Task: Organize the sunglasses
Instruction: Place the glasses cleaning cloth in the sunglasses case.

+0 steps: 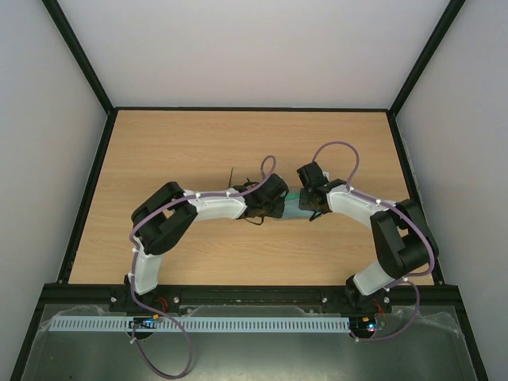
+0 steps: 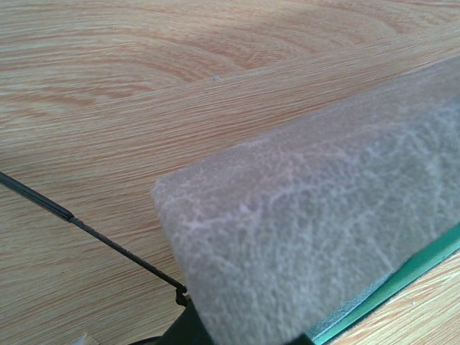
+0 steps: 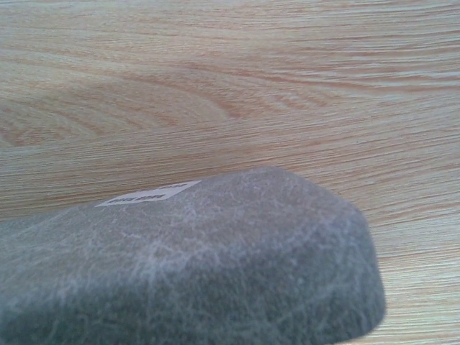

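Note:
The grey oblong case lies mid-table between my two grippers. My left gripper is at its left end and my right gripper at its right end. The case fills the left wrist view, with a teal edge showing below it. It also fills the right wrist view, with a white label on top. The sunglasses are mostly hidden. One slim dark temple arm runs to a hinge at the case's corner, and in the top view a temple arm sticks up beside the left gripper. Both grippers' fingers are hidden.
The wooden table has black rails along its left, right and back edges, with white walls behind. Purple cables loop above both wrists. The light blue cloth is not in view.

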{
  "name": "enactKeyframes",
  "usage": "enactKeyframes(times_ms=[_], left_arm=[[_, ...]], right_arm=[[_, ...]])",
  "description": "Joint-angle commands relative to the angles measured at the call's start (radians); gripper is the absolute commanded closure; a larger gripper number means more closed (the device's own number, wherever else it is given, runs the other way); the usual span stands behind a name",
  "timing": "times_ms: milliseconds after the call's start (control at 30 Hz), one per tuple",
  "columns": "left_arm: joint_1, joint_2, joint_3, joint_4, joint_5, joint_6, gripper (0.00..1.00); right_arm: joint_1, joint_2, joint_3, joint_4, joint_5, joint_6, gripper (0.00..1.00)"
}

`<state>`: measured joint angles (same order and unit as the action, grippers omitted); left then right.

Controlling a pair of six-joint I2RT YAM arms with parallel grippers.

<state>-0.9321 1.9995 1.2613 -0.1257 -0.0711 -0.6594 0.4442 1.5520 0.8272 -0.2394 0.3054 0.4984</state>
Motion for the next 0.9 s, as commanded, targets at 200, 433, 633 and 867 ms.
enactKeyframes(times_ms=[200, 433, 633, 867], left_arm=[[-0.011, -0.026, -0.046, 0.005, -0.025, -0.013, 0.94], [-0.013, -0.037, -0.058, 0.005, -0.033, -0.019, 0.88], [-0.013, -0.061, -0.068, -0.006, -0.051, -0.022, 0.81], [-0.014, -0.087, -0.075, -0.018, -0.062, -0.025, 0.75]], right_arm=[[-0.006, 0.021, -0.012, -0.014, 0.021, 0.014, 0.99], [-0.005, 0.025, -0.01, -0.014, 0.023, 0.015, 0.99], [-0.005, 0.026, -0.011, -0.017, 0.034, 0.016, 0.99], [-0.006, 0.036, -0.009, -0.013, 0.026, 0.019, 0.99]])
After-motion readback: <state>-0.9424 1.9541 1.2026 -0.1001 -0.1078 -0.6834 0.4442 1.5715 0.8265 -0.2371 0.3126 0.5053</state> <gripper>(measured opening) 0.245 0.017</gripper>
